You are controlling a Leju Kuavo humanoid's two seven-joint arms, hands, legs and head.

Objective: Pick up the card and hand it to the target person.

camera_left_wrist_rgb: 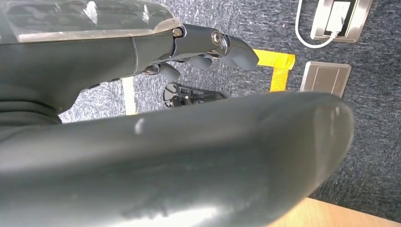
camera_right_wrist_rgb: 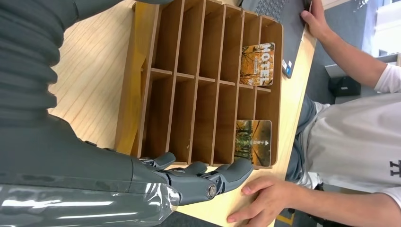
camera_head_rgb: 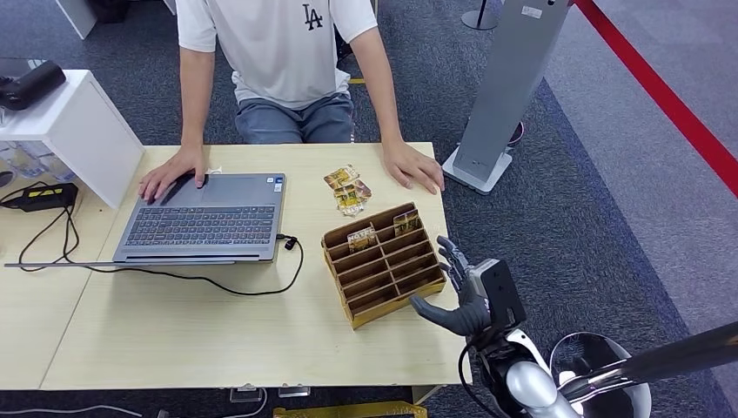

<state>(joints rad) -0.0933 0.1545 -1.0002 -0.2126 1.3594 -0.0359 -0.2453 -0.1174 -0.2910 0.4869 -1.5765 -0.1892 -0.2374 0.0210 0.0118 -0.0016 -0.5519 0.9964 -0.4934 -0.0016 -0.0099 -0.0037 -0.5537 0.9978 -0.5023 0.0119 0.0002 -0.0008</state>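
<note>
Two orange hotel cards [camera_head_rgb: 362,237] [camera_head_rgb: 405,222] stand in the back slots of a wooden card rack [camera_head_rgb: 383,272] on the table; the right wrist view shows the same cards [camera_right_wrist_rgb: 257,56] [camera_right_wrist_rgb: 253,142] in the rack [camera_right_wrist_rgb: 170,85]. Several loose cards [camera_head_rgb: 347,189] lie beyond the rack, near the seated person [camera_head_rgb: 287,52]. My right hand [camera_head_rgb: 461,292] hovers just off the rack's right side with fingers spread and nothing in it. Its fingertips [camera_right_wrist_rgb: 236,172] reach along the rack's side, close to the person's hand [camera_right_wrist_rgb: 265,198]. My left hand [camera_left_wrist_rgb: 179,42] hangs over the carpet, holding nothing.
An open laptop [camera_head_rgb: 204,218] with a black cable [camera_head_rgb: 218,283] takes the table's left half, and the person's other hand [camera_head_rgb: 171,177] rests on it. A white shelf [camera_head_rgb: 78,131] stands at the left. A grey stand [camera_head_rgb: 505,96] rises off the table's far right corner.
</note>
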